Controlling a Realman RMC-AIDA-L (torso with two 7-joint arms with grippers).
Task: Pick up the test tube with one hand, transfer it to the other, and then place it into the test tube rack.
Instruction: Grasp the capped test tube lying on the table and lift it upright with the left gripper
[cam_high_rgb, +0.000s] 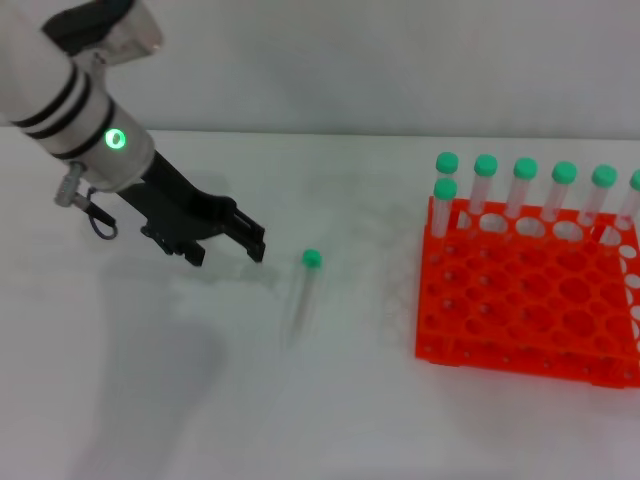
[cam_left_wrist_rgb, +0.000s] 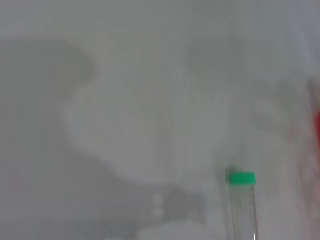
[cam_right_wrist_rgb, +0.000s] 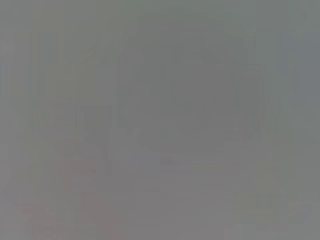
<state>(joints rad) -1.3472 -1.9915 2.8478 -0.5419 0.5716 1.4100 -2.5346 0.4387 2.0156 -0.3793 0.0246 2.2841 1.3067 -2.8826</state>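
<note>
White desk (cam_high_rgb: 330, 420) fills the head view, bare across its middle and near edge. Next in bulk is the left arm (cam_high_rgb: 60, 95), a thick white cylinder with black bands and a lit green ring, reaching in from the far left corner and angled down toward the desk's centre. The orange test tube rack (cam_high_rgb: 525, 300) sits at the right side of the desk, a two-tiered square grid of round holes. Seven green-capped tubes (cam_high_rgb: 524, 190) stand upright along its far edge, one of them in the far left corner hole just in front of the row. The left gripper (cam_high_rgb: 228, 240) hangs low over the desk, left of centre, its black jaws parted and grasping nothing. The test tube (cam_high_rgb: 304, 290) lies flat on the desk near the centre, between gripper and rack, apart from both, green cap pointing toward the far edge. In the left wrist view the same tube (cam_left_wrist_rgb: 243, 205) shows cap and clear body on the desk. The right gripper appears in no view, and the right wrist view shows only grey
</note>
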